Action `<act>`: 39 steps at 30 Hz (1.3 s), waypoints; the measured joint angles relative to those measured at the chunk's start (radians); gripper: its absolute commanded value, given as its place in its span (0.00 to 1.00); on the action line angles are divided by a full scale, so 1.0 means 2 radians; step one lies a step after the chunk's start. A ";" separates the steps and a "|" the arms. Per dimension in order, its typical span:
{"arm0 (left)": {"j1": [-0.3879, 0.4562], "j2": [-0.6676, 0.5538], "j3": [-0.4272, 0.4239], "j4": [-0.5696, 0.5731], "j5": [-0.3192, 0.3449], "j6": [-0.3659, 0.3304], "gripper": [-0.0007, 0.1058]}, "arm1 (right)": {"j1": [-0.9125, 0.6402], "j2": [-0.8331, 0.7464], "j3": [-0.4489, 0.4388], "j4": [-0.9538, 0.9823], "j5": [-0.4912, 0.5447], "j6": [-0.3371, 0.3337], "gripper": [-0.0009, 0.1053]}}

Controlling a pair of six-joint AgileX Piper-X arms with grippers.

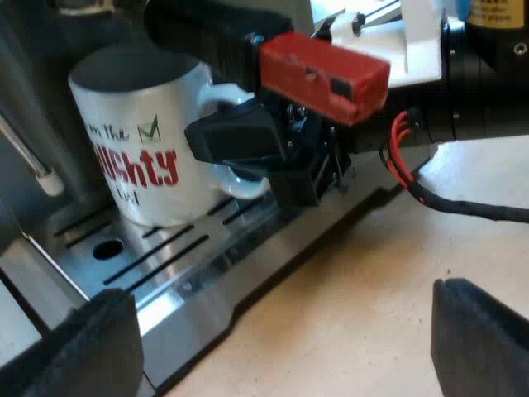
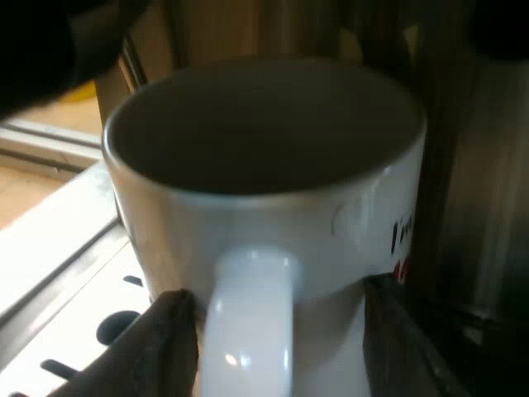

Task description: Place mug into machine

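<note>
Surface: a pale wooden table top (image 1: 372, 281) runs along the foot of the espresso machine (image 2: 483, 248), whose brushed metal wall rises just beside the mug.
Drip tray: a steel drip tray (image 1: 165, 265) with dark slots and one round hole forms the machine's base, and its outer edge meets the table top.
Mug: the white mug (image 1: 140, 149), with red lettering and a green tick on its side, stands upright on the drip tray inside the machine's bay; its inside is dark.
Mug handle: the white loop (image 2: 248, 322) points outward, away from the machine.
Holder: the holder's red end (image 1: 326, 74) juts out from the machine's front, above the mug's handle.
Metal tube: a thin metal tube (image 1: 33, 157) with a pale tip hangs near the mug's far side.
Right gripper: the right gripper (image 2: 277, 331) straddles the white loop. One finger is just beside it and the other stands apart, with mug wall showing between. The jaws are parted, not clamped.
Left gripper: the left gripper (image 1: 281, 339) hangs over the table top off the tray's outer edge, its fingers spread wide and holding nothing.
</note>
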 measured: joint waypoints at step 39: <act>0.000 -0.002 -0.267 0.178 0.012 -0.041 0.69 | 0.166 -0.344 0.000 0.434 0.088 0.034 0.44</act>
